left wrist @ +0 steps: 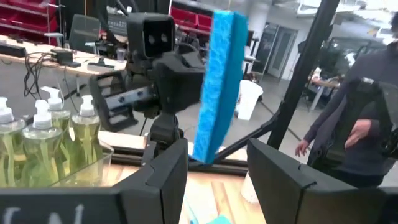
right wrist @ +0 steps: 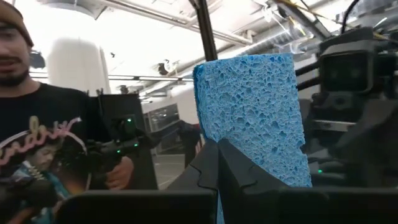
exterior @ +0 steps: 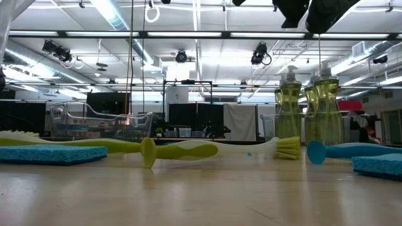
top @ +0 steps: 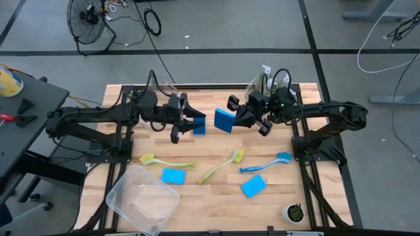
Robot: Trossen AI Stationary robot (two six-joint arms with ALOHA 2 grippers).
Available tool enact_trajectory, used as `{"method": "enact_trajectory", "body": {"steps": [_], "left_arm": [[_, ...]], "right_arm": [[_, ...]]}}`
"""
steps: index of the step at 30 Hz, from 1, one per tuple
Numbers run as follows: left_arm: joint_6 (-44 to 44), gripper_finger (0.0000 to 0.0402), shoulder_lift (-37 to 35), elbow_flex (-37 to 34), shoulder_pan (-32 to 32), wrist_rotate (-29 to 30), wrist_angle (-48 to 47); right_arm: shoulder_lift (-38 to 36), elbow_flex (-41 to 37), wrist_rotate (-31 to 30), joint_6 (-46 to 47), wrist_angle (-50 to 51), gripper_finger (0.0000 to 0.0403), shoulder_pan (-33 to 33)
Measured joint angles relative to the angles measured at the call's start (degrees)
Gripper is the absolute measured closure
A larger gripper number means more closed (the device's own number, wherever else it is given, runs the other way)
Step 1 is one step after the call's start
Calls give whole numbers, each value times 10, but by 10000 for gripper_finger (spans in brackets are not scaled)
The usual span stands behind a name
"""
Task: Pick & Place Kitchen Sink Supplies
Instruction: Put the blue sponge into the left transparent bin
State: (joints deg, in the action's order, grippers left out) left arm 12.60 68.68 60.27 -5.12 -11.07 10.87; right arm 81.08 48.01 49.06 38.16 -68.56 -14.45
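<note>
Standing in a clear bin [left wrist: 74,171], soap bottles [left wrist: 46,146]; right gripper [top: 244,118] pinching a sponge [top: 224,120].

I work in an open industrial lab: exposed ceiling ducts [exterior: 370,47], strip lights [exterior: 113,12], red shelving [left wrist: 37,18], cabled workbenches [left wrist: 56,59].

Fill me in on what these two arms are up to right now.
Above the middle of the table, the right gripper is shut on a blue sponge, holding it up on edge. The left gripper faces it, half open, with nothing between its fingers. Three dish brushes and three more sponges lie on the table, beside a clear bin.
</note>
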Motion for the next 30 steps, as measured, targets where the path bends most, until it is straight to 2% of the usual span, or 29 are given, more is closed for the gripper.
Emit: {"method": "enact_trajectory", "body": {"steps": [8,13,23,30], "left_arm": [[15,229,15,-1,-9,-27,39],[38,229,46,0,-9,-74,98],[50,229,91,0,-9,-96,161],[59,229,102,0,-12,-86,163]], "right_arm": [[0,0,16,6,-1,403,9],[0,0,18,5,0,403,8],[0,0,20,15,0,403,9],[0,0,24,22,1,403,9]]}}
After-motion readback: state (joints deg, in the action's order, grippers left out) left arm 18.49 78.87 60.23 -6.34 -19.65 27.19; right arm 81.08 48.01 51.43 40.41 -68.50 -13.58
